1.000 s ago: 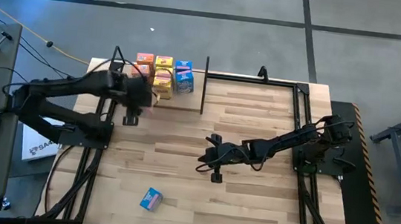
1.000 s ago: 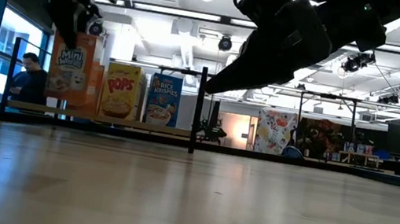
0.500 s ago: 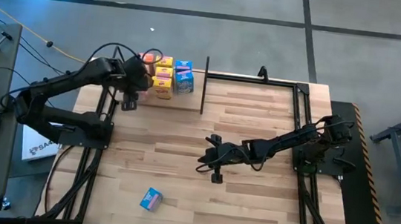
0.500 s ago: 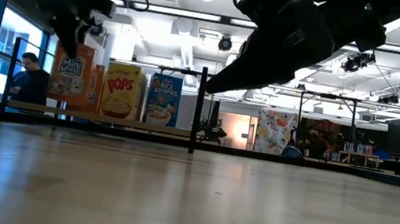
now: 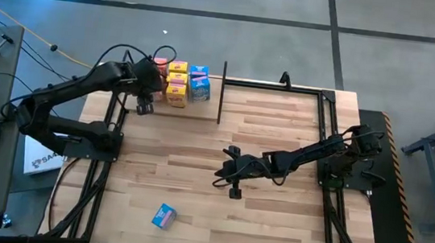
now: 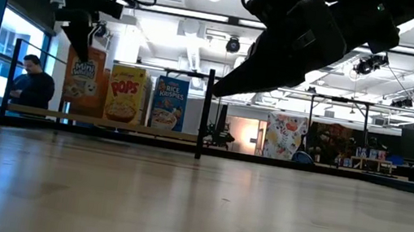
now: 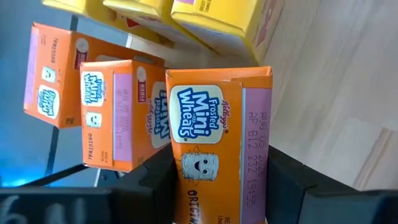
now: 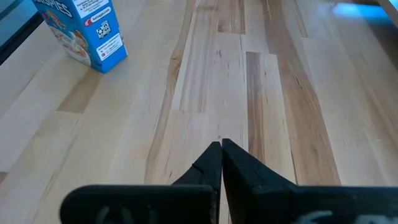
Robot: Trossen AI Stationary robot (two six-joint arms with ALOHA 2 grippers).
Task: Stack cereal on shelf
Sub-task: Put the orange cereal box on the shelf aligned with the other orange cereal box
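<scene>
Moved level — orange box [image 7: 217, 146] between left jaws.

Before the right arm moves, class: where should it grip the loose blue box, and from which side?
The blue box stands upright, skewed to the table edges, nothing beside it. Probably best: the right gripper, now shut, opens, comes from above and pinches its two broad faces near the top, wrist turned to match the skew. The left gripper holds an orange box.
</scene>
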